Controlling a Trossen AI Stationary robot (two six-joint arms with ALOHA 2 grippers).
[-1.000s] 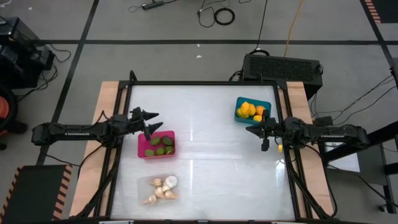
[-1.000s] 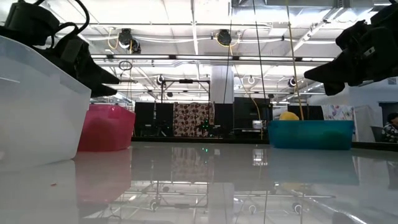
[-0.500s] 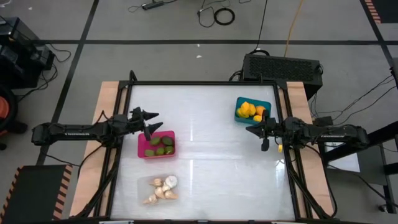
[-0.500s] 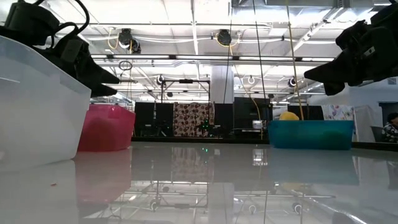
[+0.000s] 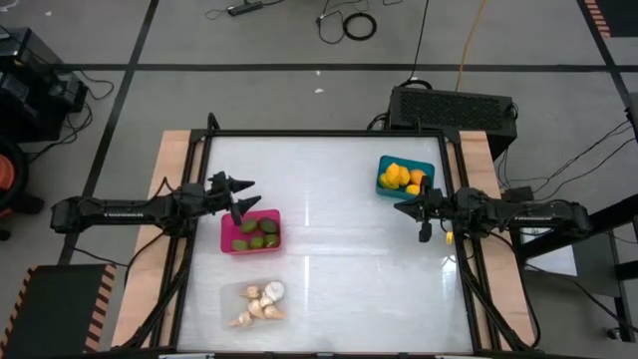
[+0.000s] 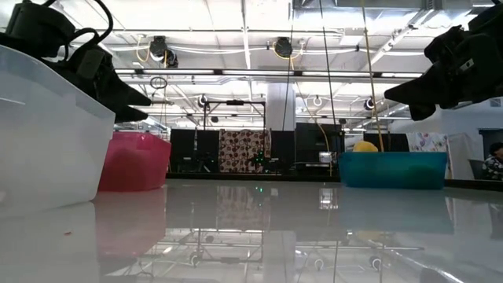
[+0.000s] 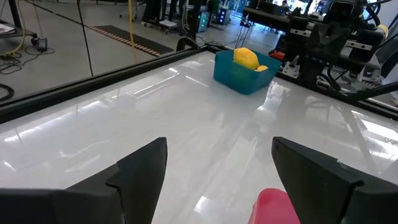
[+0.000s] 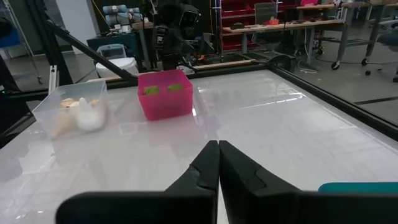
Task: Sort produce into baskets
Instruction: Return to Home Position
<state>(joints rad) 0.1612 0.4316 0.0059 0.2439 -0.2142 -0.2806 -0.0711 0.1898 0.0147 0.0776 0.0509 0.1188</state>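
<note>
Produce: three kinds, all binned; no loose piece shows on the table.
Yellow-orange fruits [image 5: 403,178]: in the teal bin [image 5: 409,160], far right of the table.
Olive-green fruits [image 5: 255,228]: in the magenta pink bin [image 5: 224,233], left of centre.
Garlic bulbs [image 5: 261,302]: in the clear bin [image 5: 233,295], near left, just nearer than the pink bin.
Left gripper [image 5: 249,195]: raised over the far edge of the pink bin, toward its left corner; fingers spread wide, nothing between them.
Right gripper [image 5: 401,209]: at the right side, just on the near side of the teal bin; fingers pressed together, empty.
Task status: sorting judged complete; only the return to rest is left.
Step in hand, done well: lift each gripper first, then draw it back toward its own side. The left one is likely to clip the pink bin's rim if pulled back low. The right one should keep clear of the teal bin's near wall. Nothing needs gripping.
Risk: a nudged bin could slide easily on so smooth a top.
Surface: white glossy tabletop [image 5: 329,229], mirroring the ceiling lights, inside a dark frame [image 5: 329,133], with wooden boards [image 5: 169,165] at the left and right edges.
Room: grey floor; black equipment case [image 5: 454,108] beyond the far right corner; loose cables [image 5: 349,25] farther off; an open workshop hall behind.
</note>
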